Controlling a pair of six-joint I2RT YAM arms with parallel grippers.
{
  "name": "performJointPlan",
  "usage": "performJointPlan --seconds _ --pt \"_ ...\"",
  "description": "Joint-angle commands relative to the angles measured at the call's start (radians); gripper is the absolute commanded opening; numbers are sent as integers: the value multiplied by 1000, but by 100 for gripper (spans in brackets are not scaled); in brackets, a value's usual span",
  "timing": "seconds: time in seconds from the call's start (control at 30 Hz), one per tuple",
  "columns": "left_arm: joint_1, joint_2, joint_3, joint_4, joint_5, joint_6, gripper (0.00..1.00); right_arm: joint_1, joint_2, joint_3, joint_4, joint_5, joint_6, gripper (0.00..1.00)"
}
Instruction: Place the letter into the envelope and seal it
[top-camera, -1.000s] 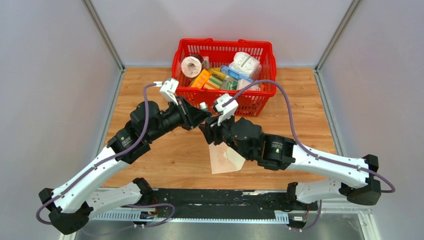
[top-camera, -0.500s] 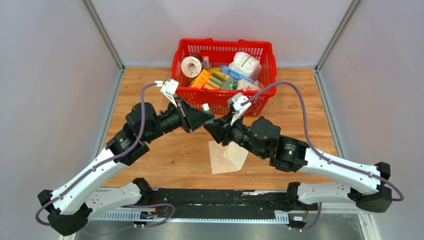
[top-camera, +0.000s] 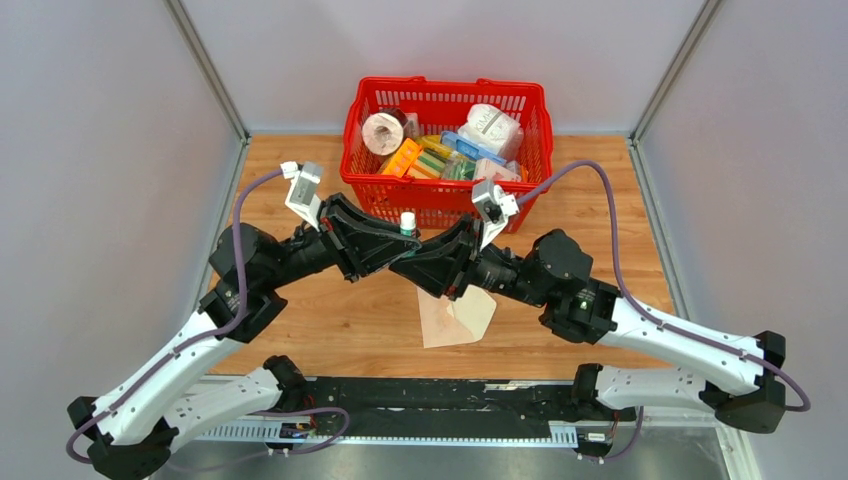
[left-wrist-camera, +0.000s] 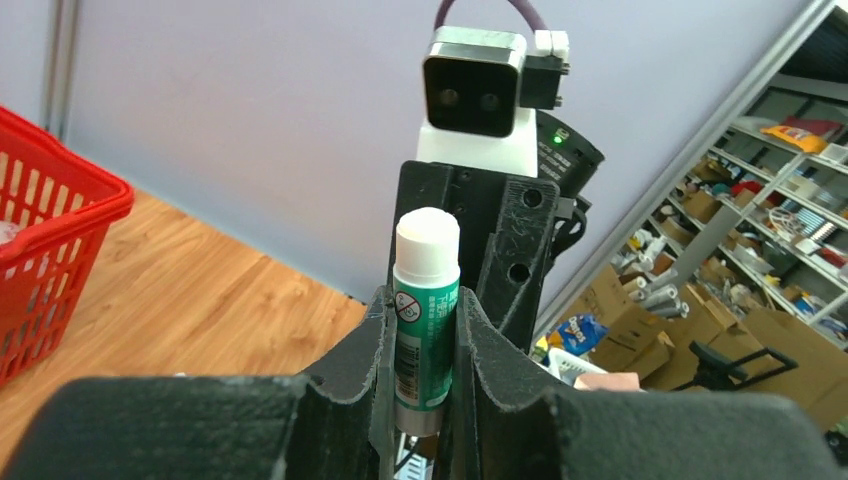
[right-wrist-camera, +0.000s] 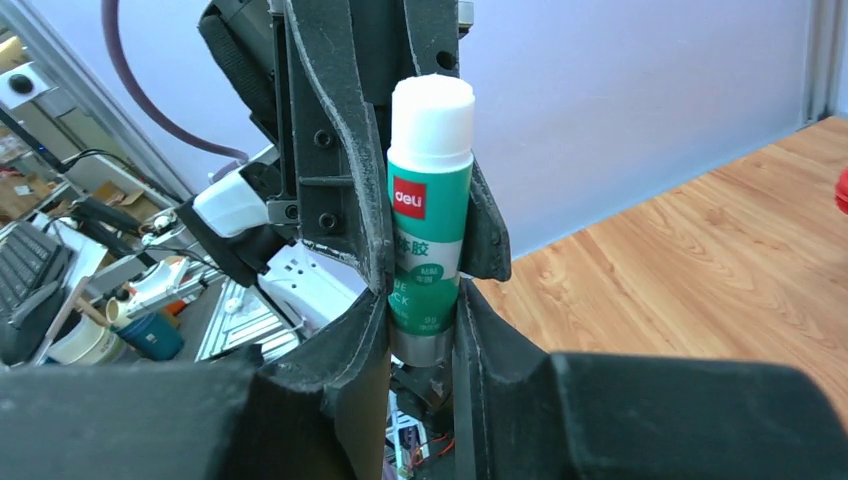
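A green glue stick (top-camera: 407, 224) with a white cap stands upright above the table, between both grippers. My left gripper (top-camera: 398, 243) is shut on its body (left-wrist-camera: 426, 340), and my right gripper (top-camera: 424, 262) is shut on its lower end (right-wrist-camera: 428, 250) from the opposite side. The two sets of fingers overlap around the stick. The tan envelope (top-camera: 452, 318) lies flat on the wooden table, just below and in front of the grippers and partly covered by the right one. The letter is hidden.
A red basket (top-camera: 440, 203) full of groceries stands at the back of the table, close behind the grippers, and its corner shows in the left wrist view (left-wrist-camera: 50, 250). Grey walls close in both sides.
The right gripper has moved in from the right and shut on the glue stick's lower end. The left arm has drawn back to the left, still holding the stick.
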Motion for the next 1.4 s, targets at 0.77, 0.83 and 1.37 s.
performJointPlan --seconds 0.77,0.83,1.37 --pt "-6 15 18 -290 -583 -111 0 140 225 326 -535 825 -63 63" --pt "-6 16 20 -290 -578 -115 0 142 252 349 -545 853 -76 62" --pt "-6 -31 -19 -239 -506 -109 0 91 138 230 -378 584 -117 10"
